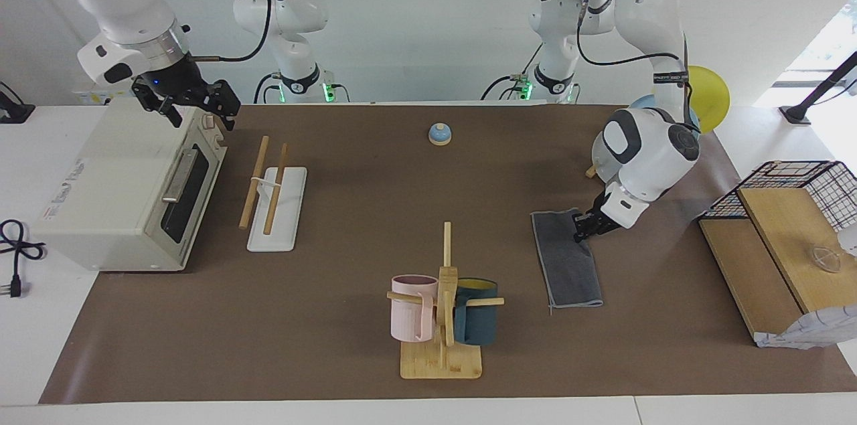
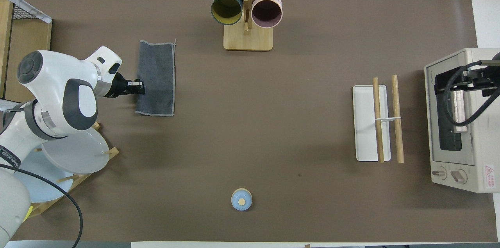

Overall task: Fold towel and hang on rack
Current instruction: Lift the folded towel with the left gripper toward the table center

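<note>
Facing view: the folded dark grey cloth towel (image 1: 567, 258) lies flat on the brown worktop (image 1: 375, 197), toward the left arm's end. It is a long strip now, with only its grey face showing. The left gripper (image 1: 581, 231) is down at the long edge of the towel, at the part nearer to the robots. Its jaws are pinched tight together on that edge, and it looks like they have hold of the cloth, though the view is too poor to be sure how much.

The small white rack with two light wooden rods (image 1: 274, 201) sits well apart from the towel, toward the right arm's end of the worktop. It stands just beside the cream toaster oven (image 1: 127, 191).

The right gripper (image 1: 191, 107) waits up in the air over the top of the oven. Its jaws are spread wide and hold nothing.

A bamboo mug stand with a pink mug and a dark teal mug (image 1: 442, 318) stands between the towel and the rack, farther from the robots than both.
</note>
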